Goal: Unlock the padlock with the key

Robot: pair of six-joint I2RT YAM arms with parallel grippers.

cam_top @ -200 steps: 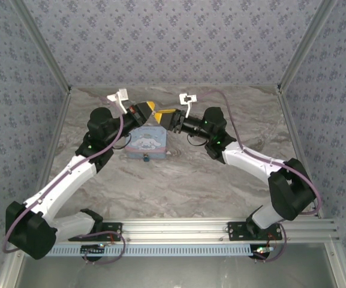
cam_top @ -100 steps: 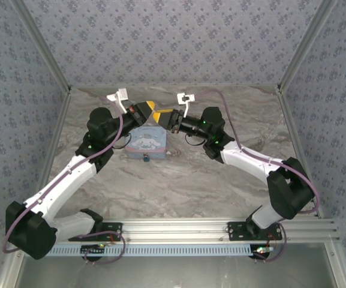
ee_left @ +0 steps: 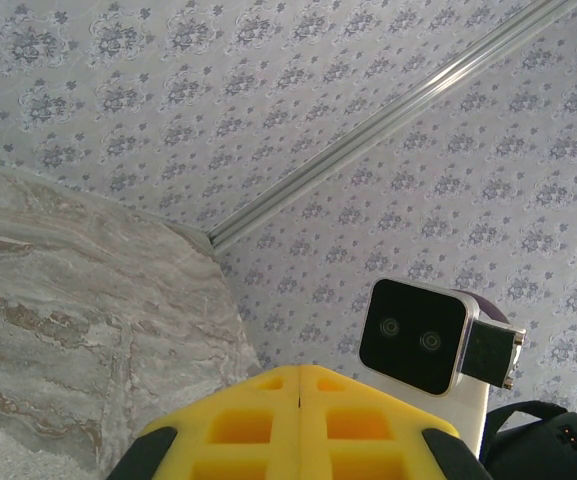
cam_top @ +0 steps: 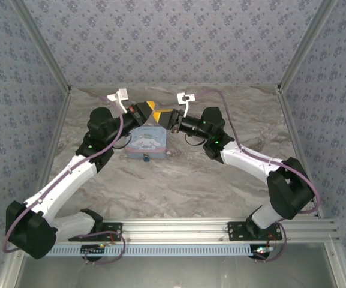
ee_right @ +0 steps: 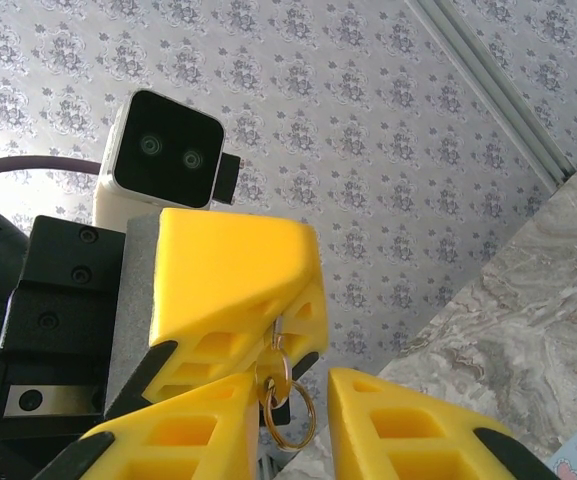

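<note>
Blue-grey floral wallpaper closes in three sides of a marbled grey table point(cam_top: 178, 180). Both arms reach to its far middle and meet in the air above a light-blue cartoon tin box point(cam_top: 146, 143). The tiny blue-teal padlock with its thin shackle point(cam_top: 144, 159) sits at the tin's near face, low on the table and well below the grippers. Neither arm touches it, so it looks not yet unlocked.

The left gripper point(ee_left: 298, 380) has its yellow fingers pressed fully together. In the right wrist view a slim greyish metal key point(ee_right: 279, 338) pokes from their seam, with a thin wire key ring point(ee_right: 311, 412) dangling beneath. Most of the key is buried in the pinch, so I cannot tell which end points out.

The right gripper point(ee_right: 293, 378) faces the left one tip to tip. Its jaws are parted by a narrow gap that straddles the ring and the key's exposed end, and whether a pad touches the metal is unclear.

The arrangement reads as a handover in mid-air. The left holds the key up and steady, clear of the table, so that the right can take it at a better angle for the lock. Being so small and thin, the key could twist or slip as the grip changes.
</note>
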